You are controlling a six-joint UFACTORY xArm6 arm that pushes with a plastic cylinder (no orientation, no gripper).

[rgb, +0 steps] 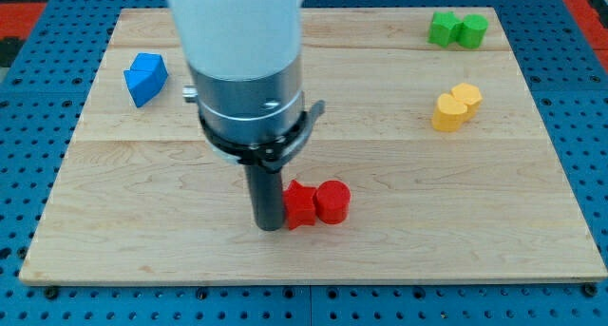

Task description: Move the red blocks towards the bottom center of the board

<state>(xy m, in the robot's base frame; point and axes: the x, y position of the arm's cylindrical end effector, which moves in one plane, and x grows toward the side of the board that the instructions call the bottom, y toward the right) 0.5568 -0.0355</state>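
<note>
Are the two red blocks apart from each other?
No, the red star block and red cylinder touch side by side, with my tip at the star's left.

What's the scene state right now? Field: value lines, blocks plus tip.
board: wooden board on a blue pegboard
red blocks: red star block and red cylinder, touching, low and near centre
my tip: my tip at the star block's left side, touching or nearly so
blue blocks: blue blocks, a pair at the upper left
green blocks: green blocks, a pair at the upper right
yellow blocks: yellow blocks, a pair at the right, below the green
</note>
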